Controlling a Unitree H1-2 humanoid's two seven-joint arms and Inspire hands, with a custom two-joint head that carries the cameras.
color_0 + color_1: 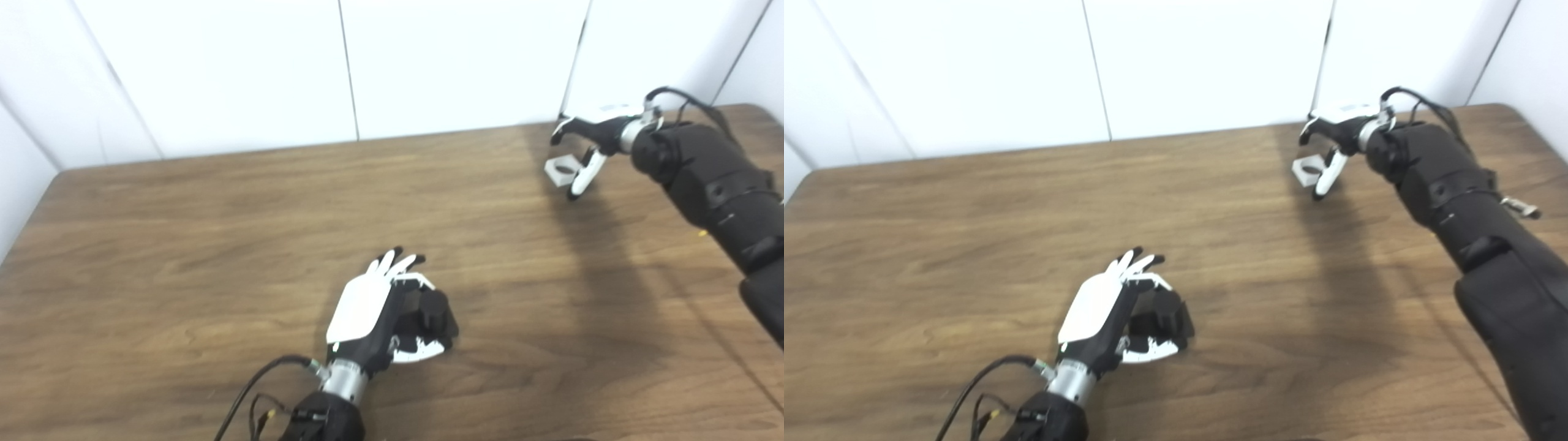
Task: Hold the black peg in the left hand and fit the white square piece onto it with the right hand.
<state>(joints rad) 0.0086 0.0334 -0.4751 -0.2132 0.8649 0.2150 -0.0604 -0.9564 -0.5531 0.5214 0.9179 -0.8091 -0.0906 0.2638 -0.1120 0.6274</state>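
Note:
The black peg (435,309) stands on the wooden table (184,245) near the front middle. My left hand (373,312) rests beside it, with most fingers (395,262) stretched forward and the thumb (422,352) curved under the peg. The hand cups the peg and is partly closed around it. The white square piece (560,170), with a round hole, lies at the far right of the table. My right hand (591,138) hovers over it, open. Its fingers arch above the piece and its thumb (582,177) is against the piece's right side.
A white panelled wall (343,67) runs right behind the table's far edge, close to the right hand. Cables (257,386) trail from the left wrist at the front edge. My right forearm (710,184) crosses the table's right side.

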